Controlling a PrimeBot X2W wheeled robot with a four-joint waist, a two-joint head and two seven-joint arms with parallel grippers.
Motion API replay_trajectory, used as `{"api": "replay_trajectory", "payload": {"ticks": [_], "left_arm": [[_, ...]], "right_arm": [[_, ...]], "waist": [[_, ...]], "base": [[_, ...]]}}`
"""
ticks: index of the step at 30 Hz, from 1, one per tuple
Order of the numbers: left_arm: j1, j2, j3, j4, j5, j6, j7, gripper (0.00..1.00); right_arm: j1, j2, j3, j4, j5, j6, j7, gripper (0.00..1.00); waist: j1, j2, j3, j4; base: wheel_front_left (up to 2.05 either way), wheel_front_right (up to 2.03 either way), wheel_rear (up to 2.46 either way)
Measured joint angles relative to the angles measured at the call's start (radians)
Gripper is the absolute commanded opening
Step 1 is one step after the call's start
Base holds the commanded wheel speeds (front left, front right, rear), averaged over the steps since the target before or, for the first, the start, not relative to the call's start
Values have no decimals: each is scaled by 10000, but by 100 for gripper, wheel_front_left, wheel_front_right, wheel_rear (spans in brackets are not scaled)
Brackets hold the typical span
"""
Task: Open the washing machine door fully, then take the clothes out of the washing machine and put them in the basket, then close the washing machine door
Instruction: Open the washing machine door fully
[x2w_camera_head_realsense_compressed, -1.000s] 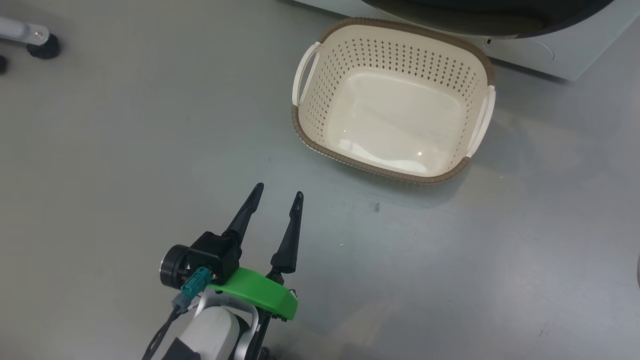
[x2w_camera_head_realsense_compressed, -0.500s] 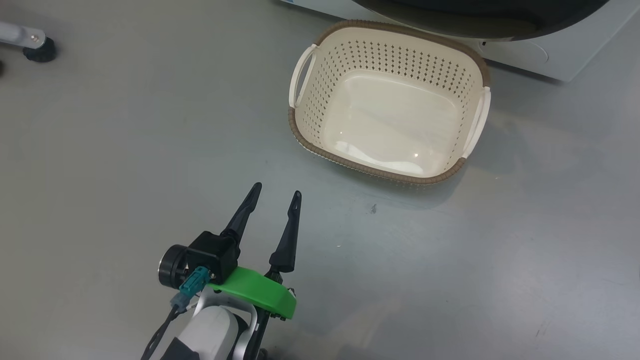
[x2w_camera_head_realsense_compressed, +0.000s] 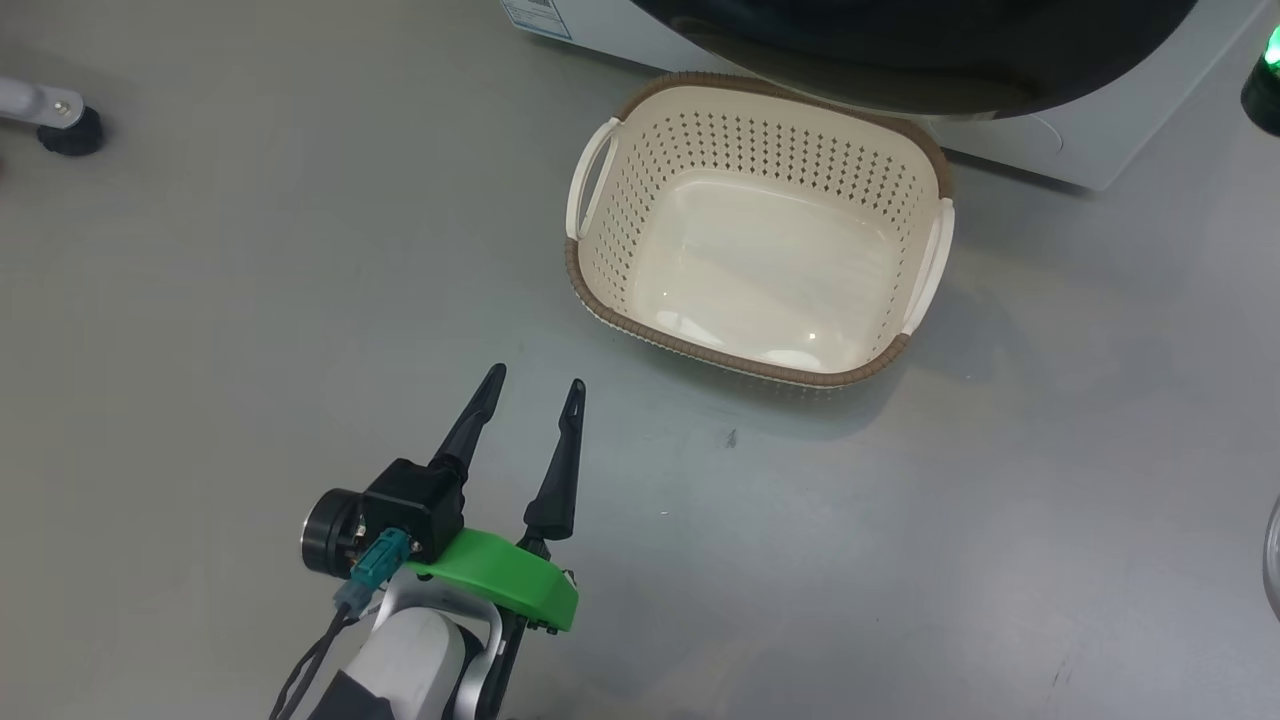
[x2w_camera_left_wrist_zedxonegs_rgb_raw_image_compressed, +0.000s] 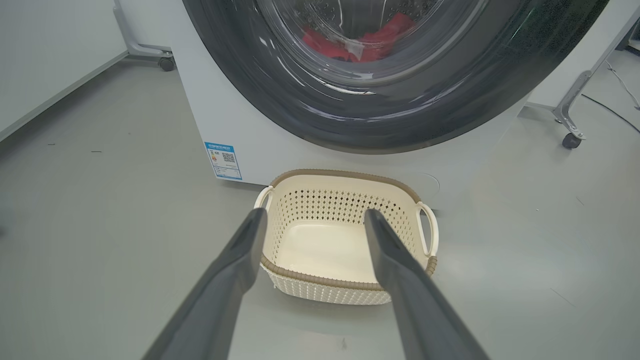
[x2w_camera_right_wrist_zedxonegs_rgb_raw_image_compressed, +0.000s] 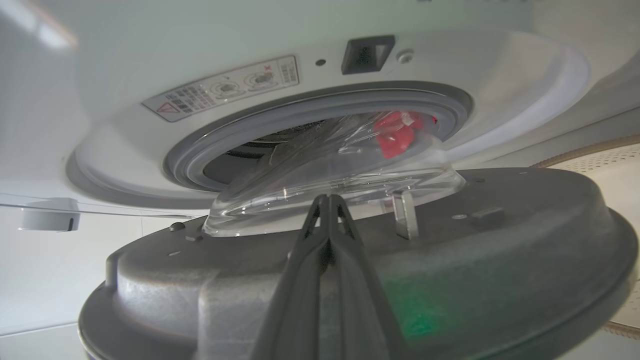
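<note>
Watch it: your right gripper (x2w_camera_right_wrist_zedxonegs_rgb_raw_image_compressed: 326, 200), fingers pressed together at frame centre, just leans on the part-open door (x2w_camera_right_wrist_zedxonegs_rgb_raw_image_compressed: 450, 240) with no hold and could skid off, clothes (x2w_camera_right_wrist_zedxonegs_rgb_raw_image_compressed: 395, 132) sitting inside the washing machine (x2w_camera_right_wrist_zedxonegs_rgb_raw_image_compressed: 200, 50) at upper centre, left gripper (x2w_camera_head_realsense_compressed: 536, 377) spread at lower left, short of the basket (x2w_camera_head_realsense_compressed: 740, 357).

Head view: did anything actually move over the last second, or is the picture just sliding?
It is the camera lifting a little: more of the washing machine shows at the top. The basket stayed empty on the floor, and the left pincer stayed open, holding nothing.
</note>
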Motion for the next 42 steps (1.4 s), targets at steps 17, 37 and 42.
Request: {"api": "replay_trajectory", "payload": {"ticks": [17, 37, 42], "left_arm": [[16, 2, 282, 274, 291, 0, 0, 100], [80, 6, 811, 242, 309, 2, 0, 100], [141, 6, 972, 251, 410, 2, 0, 100]], "right_arm": [[787, 353, 334, 454, 59, 136, 514, 0], [1251, 2, 915, 213, -1133, 1358, -435, 0], [1456, -142, 1494, -31, -1956, 2044, -941, 0]], "waist": [[0, 0, -708, -316], [0, 0, -1265, -612], [0, 0, -1377, -752]], "base": [[0, 0, 0], [0, 0, 0], [0, 0, 0]]}}
